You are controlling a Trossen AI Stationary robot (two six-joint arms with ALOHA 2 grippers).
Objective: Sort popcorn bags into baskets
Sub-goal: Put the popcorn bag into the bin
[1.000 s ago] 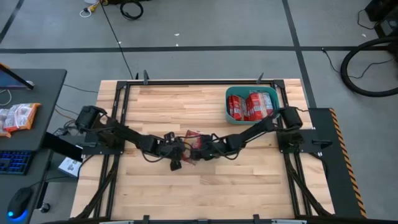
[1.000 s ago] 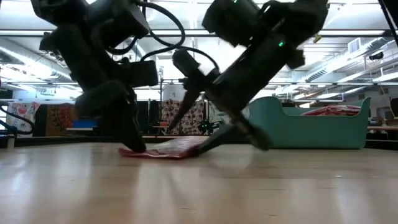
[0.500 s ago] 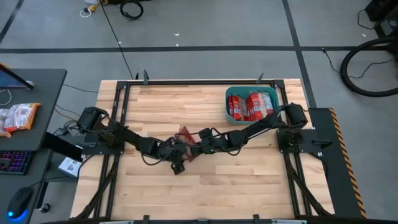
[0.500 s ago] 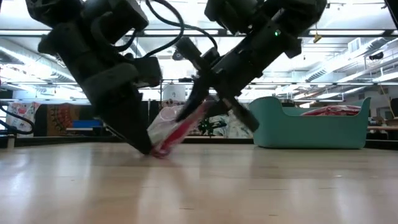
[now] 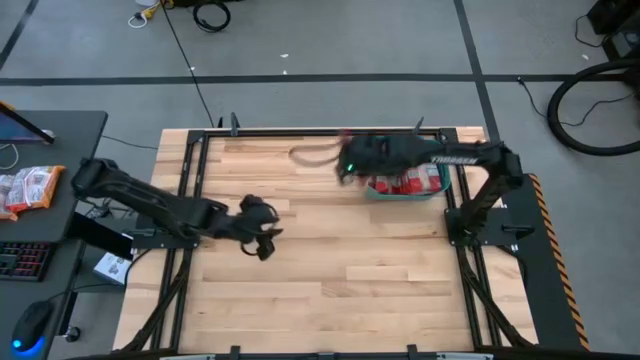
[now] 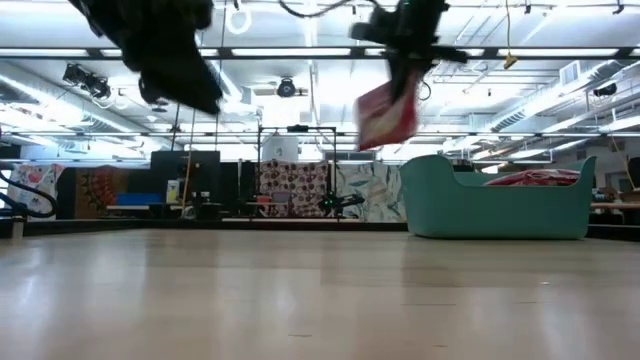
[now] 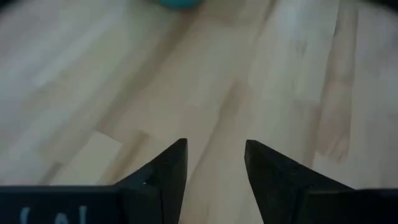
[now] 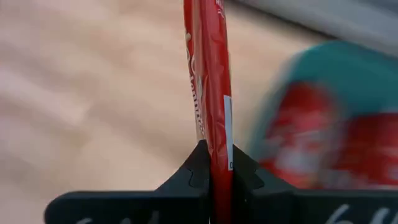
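Note:
A red popcorn bag (image 6: pixel 388 112) hangs in the air, high above the table, with my right gripper (image 8: pixel 214 158) shut on it. The right wrist view shows the bag (image 8: pixel 208 74) edge-on. The gripper (image 5: pixel 345 165) is over the far part of the table, just left of the teal basket (image 6: pixel 500 195). Red bags (image 5: pixel 405 172) lie in the basket. My left gripper (image 7: pixel 214 162) stands open over the bare wood left of the table's middle (image 5: pixel 263 238), with nothing between its fingers. My right gripper pinches the bag's upper end (image 8: pixel 216 140) between its two fingers, which come at it from above. The bag hangs below the fingers, a little tilted and lifted clear of the table.
The basket (image 5: pixel 372 190) stands at the far right of the table, partly under my right arm. A dark side desk off the table's left edge holds orange-and-white packets (image 5: pixel 28 188) and a keyboard. The wooden top (image 5: pixel 330 280) is bare in the middle and near part.
My right gripper has lifted the bag from flat on the table, first tipping up its right end, then carrying it up and toward the far right, near the basket; it now hangs. My left gripper, which stood at the bag's left end, has risen.

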